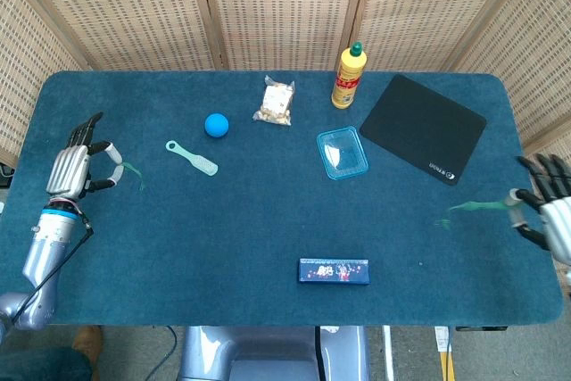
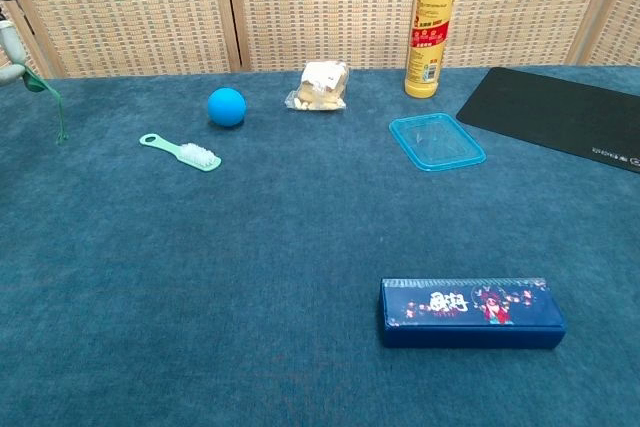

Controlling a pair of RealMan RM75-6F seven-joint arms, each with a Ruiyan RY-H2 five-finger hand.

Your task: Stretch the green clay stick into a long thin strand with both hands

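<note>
Both robot hands pinch green clay strands over blue table (image 1: 268, 220), wicker screens (image 1: 277, 6) behind.

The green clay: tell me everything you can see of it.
The green clay shows as two separate thin, soft-looking wisps, not one strand. One hangs from the fingertips of the left hand at the table's left side, drooping to a point. The other trails leftward from the right hand near the right edge, tapering above the blue cloth.
</note>
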